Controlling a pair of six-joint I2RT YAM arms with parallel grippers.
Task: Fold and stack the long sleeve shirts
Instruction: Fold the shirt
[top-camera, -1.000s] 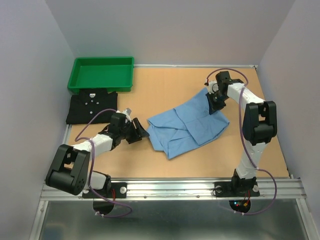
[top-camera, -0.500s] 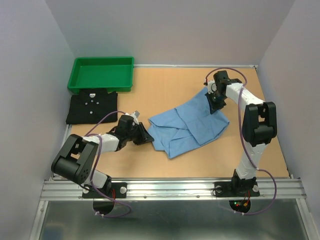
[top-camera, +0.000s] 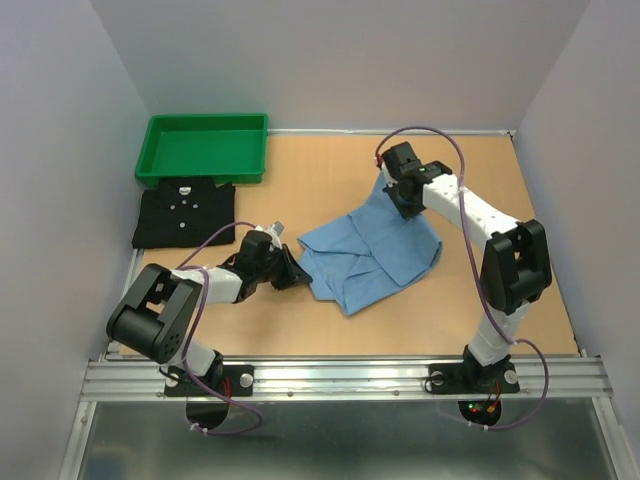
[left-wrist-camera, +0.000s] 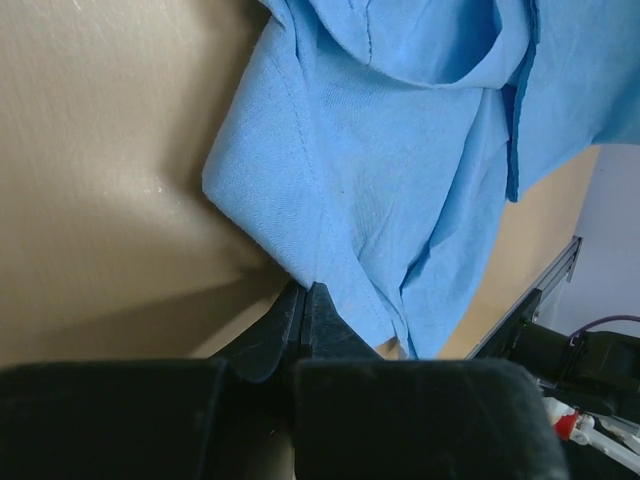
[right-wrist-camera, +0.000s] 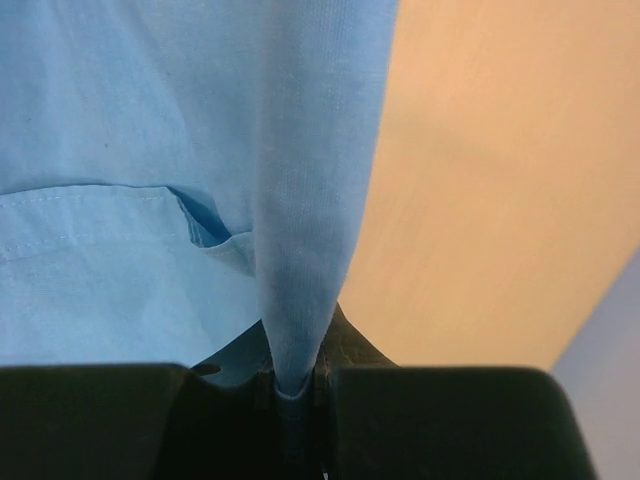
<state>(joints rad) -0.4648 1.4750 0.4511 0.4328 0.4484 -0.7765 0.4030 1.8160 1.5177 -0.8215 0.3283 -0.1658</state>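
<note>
The light blue shirt lies crumpled in the middle of the table. My left gripper lies low at its left edge. In the left wrist view the jaws are pressed together, and the gripper pinches the hem of the blue cloth. My right gripper is at the shirt's far corner. It is shut on a fold of the blue fabric, which hangs taut from between the jaws. The black shirt lies folded at the far left, with white buttons showing.
A green tray sits at the back left, just behind the black shirt. Grey walls close in the table on the left, back and right. The arm bases and a metal rail run along the near edge.
My left gripper has closed at the blue shirt's left edge. The right arm lifted the shirt's far corner.
</note>
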